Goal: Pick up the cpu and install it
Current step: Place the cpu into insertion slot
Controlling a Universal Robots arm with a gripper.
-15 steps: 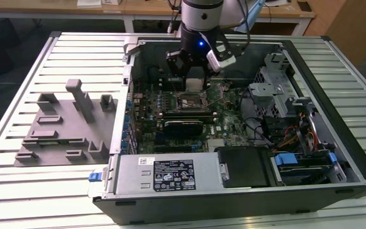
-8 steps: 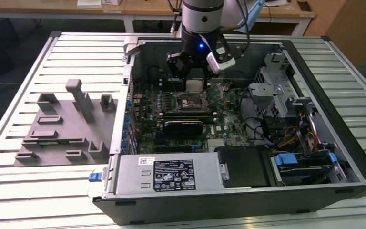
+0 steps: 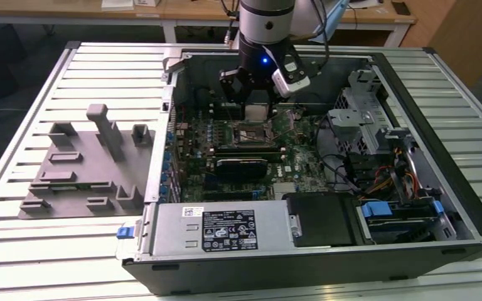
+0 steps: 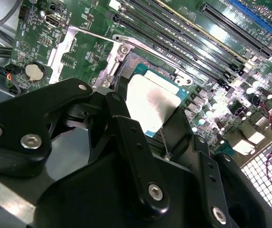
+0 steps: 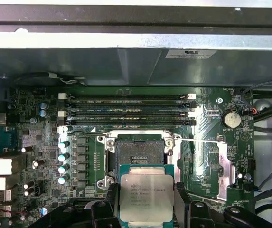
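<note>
1. Black gripper (image 4: 150,114) linkage looms closest in the second wrist view. Its two fingers are closed against opposite edges of the cpu (image 4: 152,102), silver top facing outward
2. First wrist view: cpu (image 5: 146,197) is clamped between the fingers (image 5: 113,204) and overlaps one edge of the open socket (image 5: 139,151). The socket bed is bare, with memory slots (image 5: 126,110) beyond and the case wall (image 5: 126,61) past those
3. Exterior view: the gripper hangs inside the open computer case (image 3: 442,157), over the motherboard's (image 3: 224,157) middle and well apart from the side walls
4. That view also takes in a grey fixture (image 3: 82,163) on the slatted table (image 3: 23,94), beside the case at the exterior view's left
</note>
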